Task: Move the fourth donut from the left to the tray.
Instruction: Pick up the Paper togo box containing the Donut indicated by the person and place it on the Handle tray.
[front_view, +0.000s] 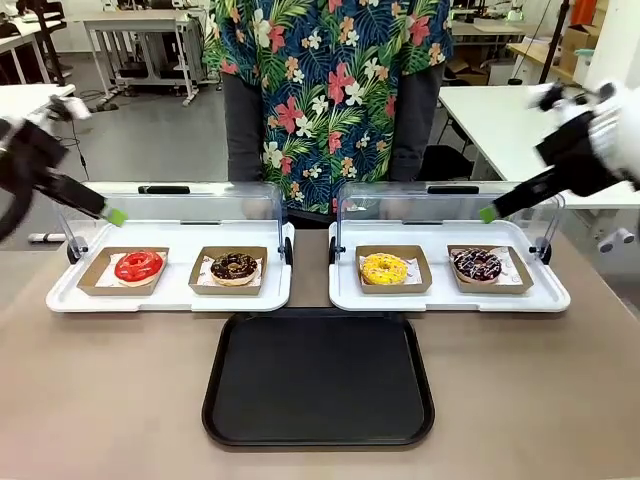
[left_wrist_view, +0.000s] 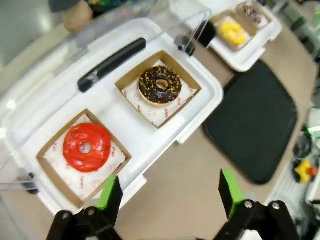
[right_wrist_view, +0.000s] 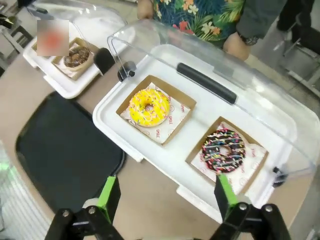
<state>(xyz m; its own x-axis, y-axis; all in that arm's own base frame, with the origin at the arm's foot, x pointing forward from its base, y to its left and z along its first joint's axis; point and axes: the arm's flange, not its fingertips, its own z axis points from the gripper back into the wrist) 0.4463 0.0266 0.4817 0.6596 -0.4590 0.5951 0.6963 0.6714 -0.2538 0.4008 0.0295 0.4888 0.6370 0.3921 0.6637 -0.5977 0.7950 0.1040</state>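
Note:
The fourth donut (front_view: 477, 265) has dark chocolate icing, white drizzle and pink specks, and rests in a brown cardboard holder at the right end of the right white display tray (front_view: 545, 297). In the right wrist view the donut (right_wrist_view: 223, 150) lies ahead of my right gripper (right_wrist_view: 165, 195), which is open and empty above the table. The black tray (front_view: 318, 378) lies near the front middle of the table, seen too as the black tray (right_wrist_view: 65, 150). My right gripper (front_view: 489, 214) hovers above the right display tray. My left gripper (front_view: 116, 216) hangs open over the left display tray; its fingers (left_wrist_view: 229, 186) are spread.
A yellow-iced donut (front_view: 384, 268) shares the right display tray. A red donut (front_view: 138, 266) and a crumb-topped chocolate donut (front_view: 234, 266) sit in the left display tray (front_view: 60, 297). Both clear lids stand open. A person in a floral shirt (front_view: 320, 90) stands behind the table.

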